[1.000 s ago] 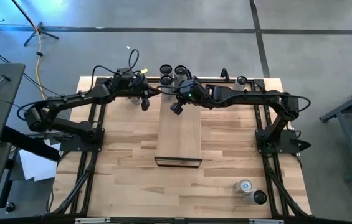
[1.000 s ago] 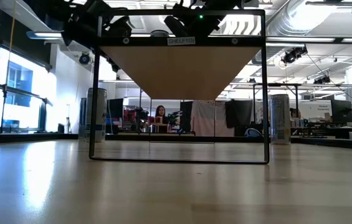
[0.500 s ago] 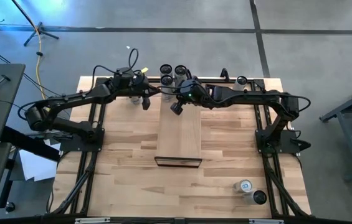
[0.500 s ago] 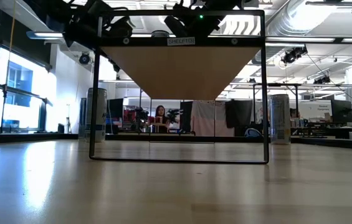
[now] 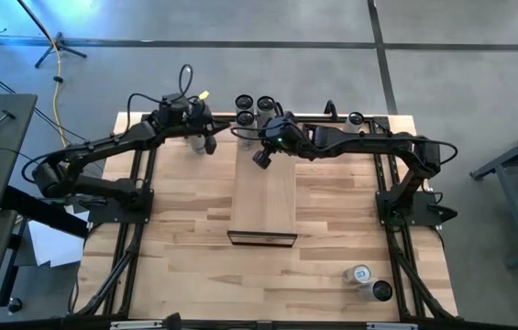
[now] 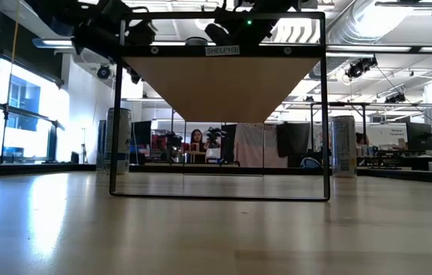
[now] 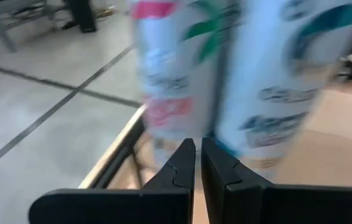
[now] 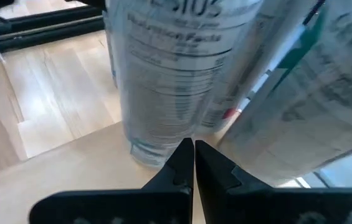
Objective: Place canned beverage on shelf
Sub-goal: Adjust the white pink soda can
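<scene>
Cans [image 5: 253, 106] upright at shelf [image 5: 264, 197] end — both end effectors [image 5: 209, 144] [image 5: 260, 158] closed, empty.

Left claw [image 7: 197, 163] at lower edge, both dark fingers [image 7: 179, 167] pressed tog., nothing betw. them; two tall white cans close ahead, side by side, blurred: one [image 7: 179, 68] w/ pink band up top, green leaf print and red label patch, other [image 7: 281, 74] w/ teal marks and dark lettering; pale wood worktop [image 7: 341, 140] beside cans; grey floor [image 7: 32, 118] w/ dark lines beyond worktop's edge.
</scene>
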Controlling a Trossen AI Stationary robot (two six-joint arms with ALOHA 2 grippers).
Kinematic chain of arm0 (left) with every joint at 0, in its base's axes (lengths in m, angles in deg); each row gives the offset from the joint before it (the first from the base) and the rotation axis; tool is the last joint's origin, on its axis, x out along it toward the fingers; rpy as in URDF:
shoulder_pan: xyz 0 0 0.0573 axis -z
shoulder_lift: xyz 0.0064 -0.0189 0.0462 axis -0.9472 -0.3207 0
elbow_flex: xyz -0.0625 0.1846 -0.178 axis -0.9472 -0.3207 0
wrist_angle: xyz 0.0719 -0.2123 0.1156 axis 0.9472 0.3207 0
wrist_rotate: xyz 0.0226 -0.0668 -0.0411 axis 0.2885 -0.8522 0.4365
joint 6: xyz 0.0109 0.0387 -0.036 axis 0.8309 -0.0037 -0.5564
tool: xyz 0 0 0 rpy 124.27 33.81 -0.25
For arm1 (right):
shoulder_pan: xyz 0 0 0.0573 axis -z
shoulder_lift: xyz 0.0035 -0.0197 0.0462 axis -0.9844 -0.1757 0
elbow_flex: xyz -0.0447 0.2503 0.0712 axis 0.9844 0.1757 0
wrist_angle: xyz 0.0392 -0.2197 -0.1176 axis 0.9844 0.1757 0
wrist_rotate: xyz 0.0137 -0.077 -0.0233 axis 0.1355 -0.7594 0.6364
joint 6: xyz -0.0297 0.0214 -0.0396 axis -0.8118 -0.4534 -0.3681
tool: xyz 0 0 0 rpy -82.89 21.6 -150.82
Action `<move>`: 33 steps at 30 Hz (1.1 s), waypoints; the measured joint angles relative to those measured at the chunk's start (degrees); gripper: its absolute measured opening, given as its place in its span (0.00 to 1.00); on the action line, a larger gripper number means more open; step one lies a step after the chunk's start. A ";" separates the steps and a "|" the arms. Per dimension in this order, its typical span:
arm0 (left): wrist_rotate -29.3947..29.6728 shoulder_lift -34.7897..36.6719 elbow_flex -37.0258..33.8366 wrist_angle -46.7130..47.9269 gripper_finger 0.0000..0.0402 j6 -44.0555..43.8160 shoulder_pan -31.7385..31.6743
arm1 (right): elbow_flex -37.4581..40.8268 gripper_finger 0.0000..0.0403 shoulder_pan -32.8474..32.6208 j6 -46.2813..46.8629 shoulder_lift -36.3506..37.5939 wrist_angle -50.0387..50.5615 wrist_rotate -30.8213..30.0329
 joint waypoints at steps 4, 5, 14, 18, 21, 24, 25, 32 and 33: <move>1.62 -0.94 -0.02 -0.84 0.00 0.53 -1.76 | -0.04 0.00 0.00 0.13 2.17 1.75 -0.12; 1.62 -1.23 -0.02 -1.50 0.00 0.47 -2.18 | -0.04 0.00 0.00 0.13 2.63 2.39 -0.13; -1.83 -4.72 -0.02 -5.57 0.00 -0.96 -2.72 | -0.04 0.00 0.00 0.17 4.91 3.13 -0.11; -1.86 -5.95 -0.02 -7.39 0.00 -2.20 -2.76 | -0.04 0.00 0.00 0.17 4.91 3.16 -0.10; -1.86 -6.74 -0.02 -8.46 0.00 -2.49 -2.76 | -0.04 0.00 0.00 0.17 4.91 3.16 -0.10; -1.88 -7.49 -0.02 -9.56 0.00 -3.14 -2.74 | -0.04 0.00 0.00 0.17 4.91 3.18 -0.09; -1.92 -7.68 -0.02 -9.80 0.00 -3.47 -2.74 | -0.04 0.00 0.00 0.17 4.91 3.17 -0.08; -2.62 -7.84 -0.02 -10.65 0.00 -3.93 -2.43 | -0.04 0.00 0.00 0.17 4.89 3.18 -0.16; -2.62 -7.84 -0.02 -10.89 0.00 -3.95 -2.43 | -0.04 0.00 0.00 0.17 4.89 3.18 -0.45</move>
